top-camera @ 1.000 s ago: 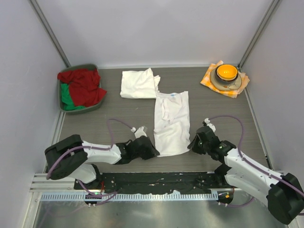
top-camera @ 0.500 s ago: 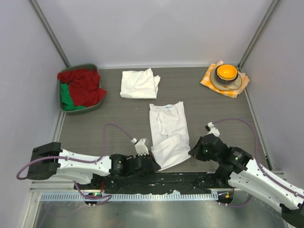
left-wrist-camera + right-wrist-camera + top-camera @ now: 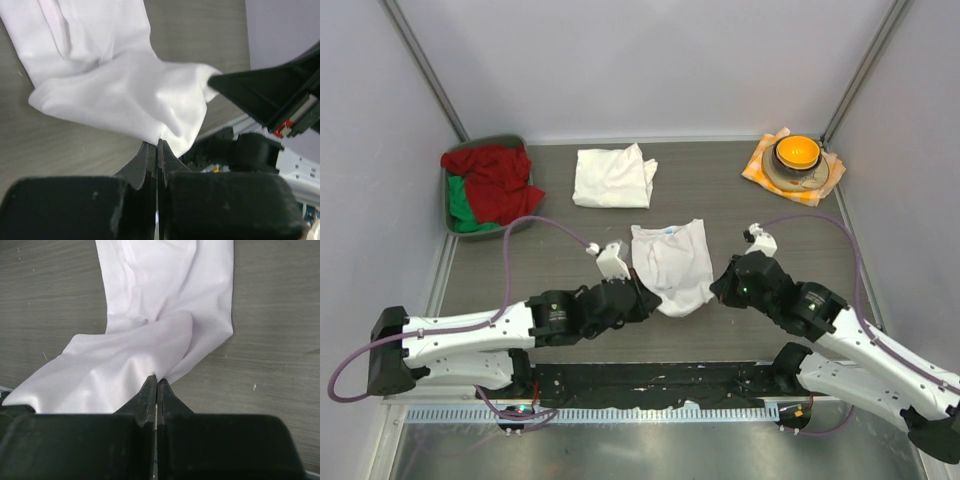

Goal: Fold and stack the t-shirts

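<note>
A white t-shirt lies mid-table, its near hem lifted and doubled back over its far part. My left gripper is shut on the hem's left corner; the left wrist view shows the cloth pinched at the fingertips. My right gripper is shut on the hem's right corner; the right wrist view shows the shirt pinched the same way. A second white t-shirt lies folded at the back centre.
A grey bin with red and green cloths stands at the back left. An orange bowl sits on an orange-and-white checked cloth at the back right. A black rail runs along the near edge.
Both grippers, holding the shirt's near hem, pulled it toward the near edge, then carried it up and away from the bases, folding the near half over the far half.
</note>
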`<state>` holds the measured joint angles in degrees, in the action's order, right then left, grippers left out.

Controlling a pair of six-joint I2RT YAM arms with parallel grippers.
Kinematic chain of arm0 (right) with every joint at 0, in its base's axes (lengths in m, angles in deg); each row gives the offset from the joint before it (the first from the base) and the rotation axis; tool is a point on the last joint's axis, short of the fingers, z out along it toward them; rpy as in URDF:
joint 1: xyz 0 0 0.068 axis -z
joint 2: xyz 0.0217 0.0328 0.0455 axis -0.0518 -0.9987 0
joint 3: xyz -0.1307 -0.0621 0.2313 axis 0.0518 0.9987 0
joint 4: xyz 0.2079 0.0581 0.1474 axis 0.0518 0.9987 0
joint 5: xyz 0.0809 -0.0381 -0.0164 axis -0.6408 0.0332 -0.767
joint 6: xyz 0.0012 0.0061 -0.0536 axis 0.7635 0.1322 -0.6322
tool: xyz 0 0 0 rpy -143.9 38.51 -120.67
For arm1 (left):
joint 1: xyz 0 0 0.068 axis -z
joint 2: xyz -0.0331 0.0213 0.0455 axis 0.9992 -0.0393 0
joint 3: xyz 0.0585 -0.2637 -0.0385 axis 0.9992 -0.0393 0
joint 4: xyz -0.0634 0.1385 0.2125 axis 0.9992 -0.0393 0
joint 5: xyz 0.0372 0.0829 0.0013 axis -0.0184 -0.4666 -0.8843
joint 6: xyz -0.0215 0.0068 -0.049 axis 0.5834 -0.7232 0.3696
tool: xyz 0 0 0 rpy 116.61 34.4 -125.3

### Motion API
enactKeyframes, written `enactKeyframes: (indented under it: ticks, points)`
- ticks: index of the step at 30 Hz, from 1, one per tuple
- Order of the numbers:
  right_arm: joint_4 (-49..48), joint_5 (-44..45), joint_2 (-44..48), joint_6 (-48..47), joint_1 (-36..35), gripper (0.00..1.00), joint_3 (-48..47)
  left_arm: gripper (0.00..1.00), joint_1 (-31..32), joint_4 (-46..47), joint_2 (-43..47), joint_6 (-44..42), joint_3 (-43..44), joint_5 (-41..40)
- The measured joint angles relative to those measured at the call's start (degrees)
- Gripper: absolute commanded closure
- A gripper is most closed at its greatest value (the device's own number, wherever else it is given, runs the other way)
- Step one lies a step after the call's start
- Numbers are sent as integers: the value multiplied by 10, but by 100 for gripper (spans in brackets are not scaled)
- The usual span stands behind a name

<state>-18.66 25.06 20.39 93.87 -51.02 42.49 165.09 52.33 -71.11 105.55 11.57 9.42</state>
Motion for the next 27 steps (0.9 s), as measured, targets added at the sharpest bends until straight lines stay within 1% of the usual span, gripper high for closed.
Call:
enactKeyframes:
  ticks: [5, 10, 14, 19, 23, 27]
  points:
    - [-56, 33, -92, -39, 0, 99, -49, 100, -110, 2, 8, -62, 12, 42]
    - [-108, 44, -181, -72, 17, 99, -85, 100, -190, 30, -23, -97, 12, 96]
    - [-130, 40, -216, -88, 49, 99, -99, 100, -224, 78, -75, -101, 9, 145]
    - [-140, 24, -239, -103, 103, 99, -113, 100, -249, 134, -133, -98, 0, 193]
    - [-154, 8, -264, -114, 138, 99, -121, 100, -265, 164, -157, -91, 0, 214]
    - [-174, -5, -308, -119, 149, 99, -130, 100, -296, 188, -164, -78, -7, 225]
